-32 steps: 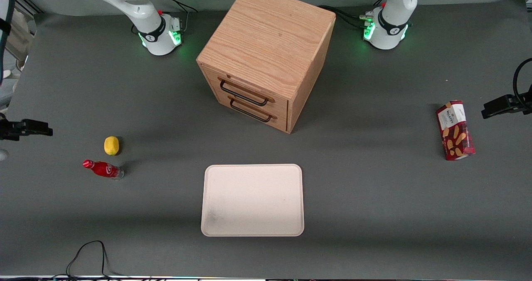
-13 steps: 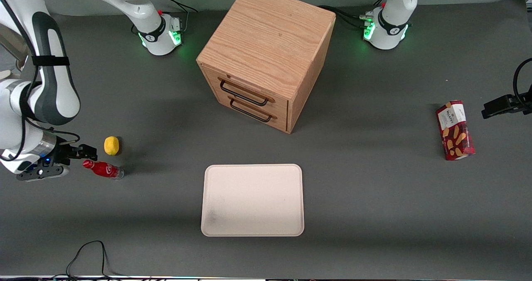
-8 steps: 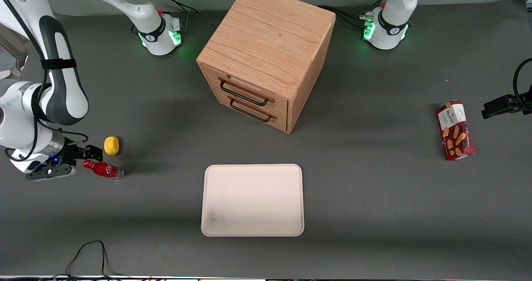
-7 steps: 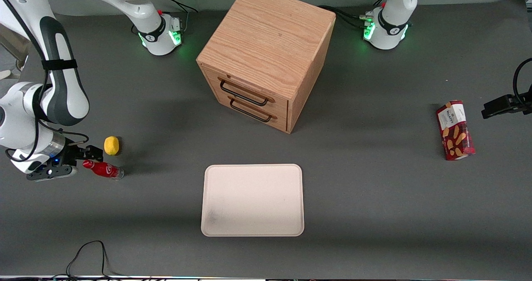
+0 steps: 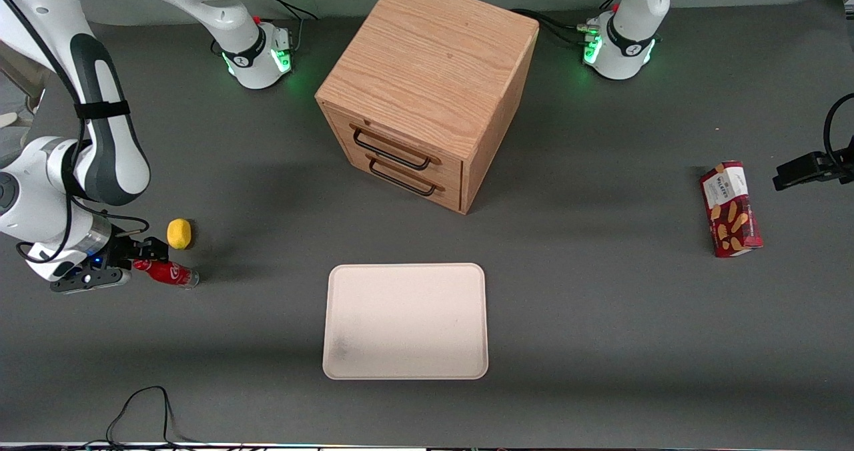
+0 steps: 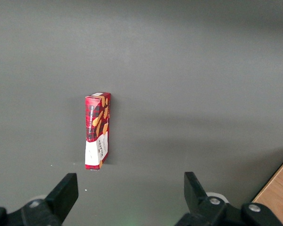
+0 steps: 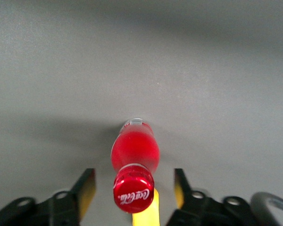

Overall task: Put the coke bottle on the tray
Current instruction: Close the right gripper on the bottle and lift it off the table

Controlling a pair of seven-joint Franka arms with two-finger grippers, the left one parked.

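Coke bottle on the counter toward the working arm's end, cap end pointing at the pincer, clear base end away from it. Pincer released, fingers spread to either side of the red cap without touching it, body of the bottle reaching out past the fingertips. Lemon just beside the bottle, slightly farther from the front camera, close to the pincer's tip. Cream tray well apart from the bottle, toward the middle of the counter, bare counter between them. Wooden two-drawer cabinet farther from the camera than the tray. Red biscuit box toward the parked arm's end. Working arm bent low over the counter edge, wrist angled toward the bottle.
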